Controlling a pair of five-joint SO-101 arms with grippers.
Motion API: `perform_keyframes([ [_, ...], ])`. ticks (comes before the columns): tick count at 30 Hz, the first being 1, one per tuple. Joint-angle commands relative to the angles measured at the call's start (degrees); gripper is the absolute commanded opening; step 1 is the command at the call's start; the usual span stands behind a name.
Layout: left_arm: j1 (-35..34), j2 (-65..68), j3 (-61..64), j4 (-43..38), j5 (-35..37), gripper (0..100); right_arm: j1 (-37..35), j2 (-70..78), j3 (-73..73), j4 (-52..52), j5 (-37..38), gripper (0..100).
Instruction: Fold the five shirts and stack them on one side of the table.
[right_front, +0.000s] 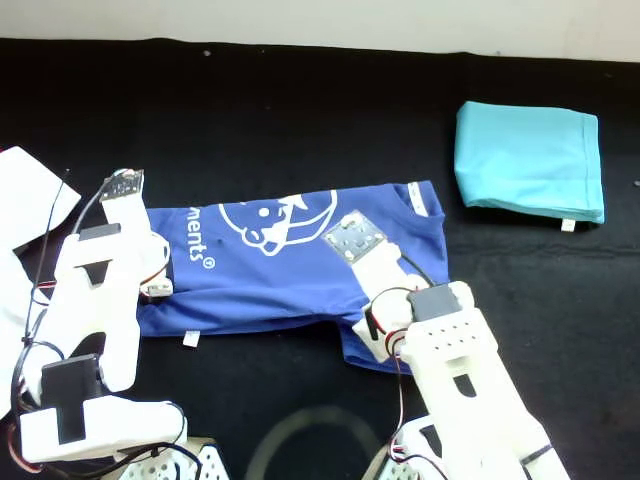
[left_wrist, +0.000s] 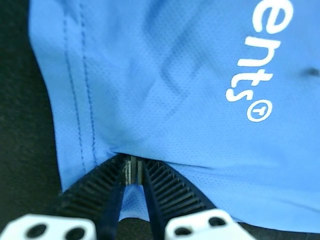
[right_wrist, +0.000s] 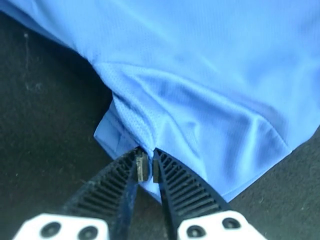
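Two slim pinches on the royal-blue printed mesh shirt (right_front: 290, 270) spread centrally on the black desk (right_front: 300, 110): left fingers (left_wrist: 105, 187) clamped on its nine-o'clock hem, right fingers (right_wrist: 112, 182) on its five-o'clock sleeve, liable to slip if raised unevenly.

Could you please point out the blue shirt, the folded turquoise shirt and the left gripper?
blue shirt (right_front: 290, 270), high view, middle of its fabric.
folded turquoise shirt (right_front: 528, 160), high view, centre of its top.
left gripper (left_wrist: 134, 167), left wrist view, between its fingertips.
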Motion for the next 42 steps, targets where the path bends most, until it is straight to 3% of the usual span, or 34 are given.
perform_keyframes([
  [1,-1.27,0.48,-0.04,-1.93,0.53,1,0.84,-1.71,-3.12,1.71,-0.35,6.9],
  [11,-1.27,0.48,-0.04,-1.93,0.53,1,0.92,-1.80,-3.30,1.27,-0.62,9.1],
  [19,-1.27,0.48,-0.04,-1.93,0.53,1,0.92,-1.80,-11.03,12.44,-0.62,8.9],
  [23,-1.27,0.48,-0.04,-1.93,0.53,1,0.57,-1.80,-11.91,14.90,-0.35,0.2],
  [26,-1.27,0.48,-0.04,-1.93,0.53,1,0.92,-1.80,-11.91,14.90,-0.44,1.5],
  [29,-1.27,0.48,-0.04,-1.93,0.53,1,2.59,-1.71,-11.56,11.65,-0.44,1.9],
  [33,-1.27,0.48,-0.04,-1.93,0.53,1,10.42,0.04,-9.19,-2.59,0.00,1.9],
  [36,-1.27,0.48,-0.04,-1.93,0.44,1,13.67,5.58,-6.11,-11.91,5.19,1.9],
  [42,-1.27,0.48,-0.04,-1.93,0.44,1,17.19,23.43,-12.44,-13.23,6.42,1.9],
])
